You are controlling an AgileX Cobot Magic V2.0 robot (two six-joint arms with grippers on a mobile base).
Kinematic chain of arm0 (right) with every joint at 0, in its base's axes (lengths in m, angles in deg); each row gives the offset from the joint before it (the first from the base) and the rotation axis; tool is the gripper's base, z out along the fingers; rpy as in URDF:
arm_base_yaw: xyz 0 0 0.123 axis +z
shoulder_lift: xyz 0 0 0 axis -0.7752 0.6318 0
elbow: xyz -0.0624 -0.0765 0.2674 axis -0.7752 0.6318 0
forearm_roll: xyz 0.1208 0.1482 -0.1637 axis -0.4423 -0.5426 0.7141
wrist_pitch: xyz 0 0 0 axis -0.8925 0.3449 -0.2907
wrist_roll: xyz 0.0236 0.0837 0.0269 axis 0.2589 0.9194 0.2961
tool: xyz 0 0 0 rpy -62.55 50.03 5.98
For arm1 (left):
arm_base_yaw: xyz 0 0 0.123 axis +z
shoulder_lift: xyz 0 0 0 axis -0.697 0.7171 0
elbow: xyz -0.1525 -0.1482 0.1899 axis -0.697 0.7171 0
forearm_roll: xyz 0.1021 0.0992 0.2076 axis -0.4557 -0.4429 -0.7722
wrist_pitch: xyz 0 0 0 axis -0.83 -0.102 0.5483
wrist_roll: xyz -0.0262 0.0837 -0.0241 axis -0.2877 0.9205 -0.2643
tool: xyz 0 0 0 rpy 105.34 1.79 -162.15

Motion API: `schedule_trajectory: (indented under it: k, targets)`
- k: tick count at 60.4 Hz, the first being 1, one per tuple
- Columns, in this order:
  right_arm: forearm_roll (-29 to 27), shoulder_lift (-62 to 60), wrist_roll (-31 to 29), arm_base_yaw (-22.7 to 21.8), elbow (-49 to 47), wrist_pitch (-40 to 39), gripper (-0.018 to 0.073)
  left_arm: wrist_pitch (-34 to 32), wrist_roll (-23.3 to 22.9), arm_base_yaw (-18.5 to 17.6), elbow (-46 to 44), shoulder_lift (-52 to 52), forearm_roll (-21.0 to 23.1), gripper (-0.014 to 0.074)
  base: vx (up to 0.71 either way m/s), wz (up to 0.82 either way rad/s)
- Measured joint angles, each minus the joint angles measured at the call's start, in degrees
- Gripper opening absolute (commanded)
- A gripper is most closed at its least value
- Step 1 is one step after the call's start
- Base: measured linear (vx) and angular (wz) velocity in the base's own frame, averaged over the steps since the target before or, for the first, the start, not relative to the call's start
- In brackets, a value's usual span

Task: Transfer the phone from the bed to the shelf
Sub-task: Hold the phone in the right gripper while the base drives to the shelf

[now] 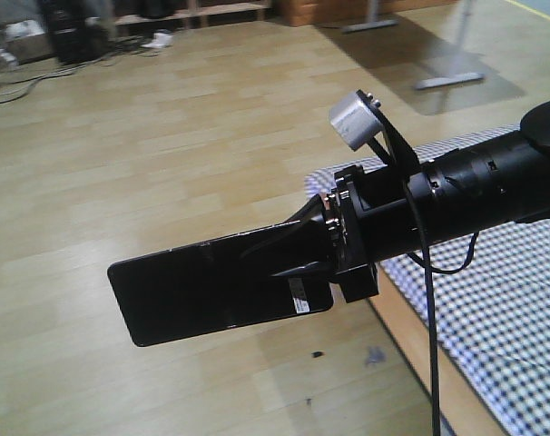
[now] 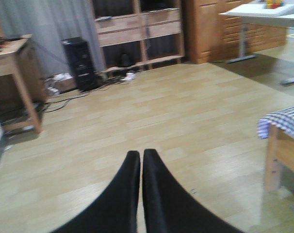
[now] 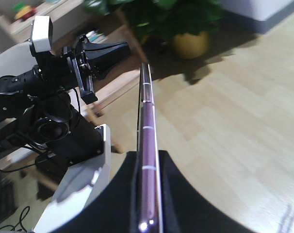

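So, step in hand: the carry, by my reading. The pick off the wide bed in black-and-white checked fabric (image 1: 511,300) looked done, and the placing was not yet begun.
Right gripper (image 3: 149,167): closed on the slim glossy black phone with the pinkish-silver rim (image 1: 202,286), one finger flat against each face. The grip sat at the end bearing the small white barcode sticker (image 1: 298,295), and the rest of the slab jutted free beyond the fingertips.
Phone's place: in the air, clear of the mattress, out past the bed's corner and over the pale wood-laminate floor (image 1: 166,136).
Bed's edge: just beside the right arm's wrist, nothing lying on the part in view.
Left gripper (image 2: 140,158): fingers pressed together with nothing between them, pointing out over the floor.
Shelf: a light wooden shelving unit (image 2: 122,24) stood against the far wall, well apart from both grippers. I took it for the likely target.
Next move called for: travel toward that unit with a firm grip, since the long overhang could lever the phone loose. Then line the slab up flat with a compartment before letting go.
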Motion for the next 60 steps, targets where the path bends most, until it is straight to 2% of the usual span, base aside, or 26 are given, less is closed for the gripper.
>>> schedule_trajectory:
  k: [32, 60]
  targets:
    - [0.0, 0.0, 0.0, 0.0, 0.0, 0.05, -0.0002, 0.0, 0.0, 0.0, 0.0, 0.0, 0.0, 0.0001, -0.13, 0.52]
    - [0.0, 0.0, 0.0, 0.04, 0.0, 0.05, -0.0002, 0.0, 0.0, 0.0, 0.0, 0.0, 0.0, 0.0001, 0.01, 0.03]
